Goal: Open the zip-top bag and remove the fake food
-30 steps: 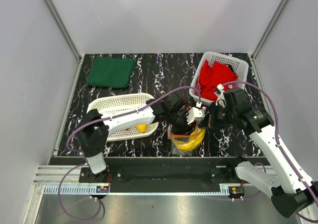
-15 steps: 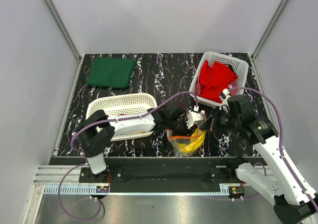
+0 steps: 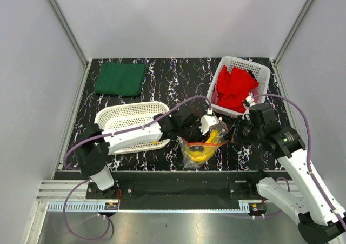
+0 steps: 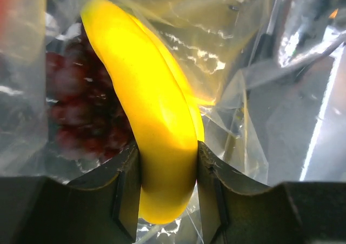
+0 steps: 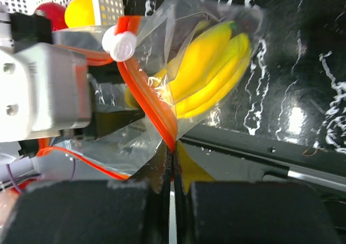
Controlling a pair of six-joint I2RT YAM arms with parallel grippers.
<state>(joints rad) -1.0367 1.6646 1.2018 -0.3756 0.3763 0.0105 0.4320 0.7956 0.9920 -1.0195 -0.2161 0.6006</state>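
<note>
Left pincer (image 4: 168, 171) clamped on yellow banana bunch (image 4: 146, 109), dark grapes (image 4: 81, 114) just beside, clear bag (image 4: 227, 49) around

One overhead, two wrist cameras (close) sharing bag (image 3: 199, 148).

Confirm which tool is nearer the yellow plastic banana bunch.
Left. The left tool grips the yellow plastic banana bunch inside the clear zip-top bag; the right tool only pinches the orange-red zip strip.
</note>
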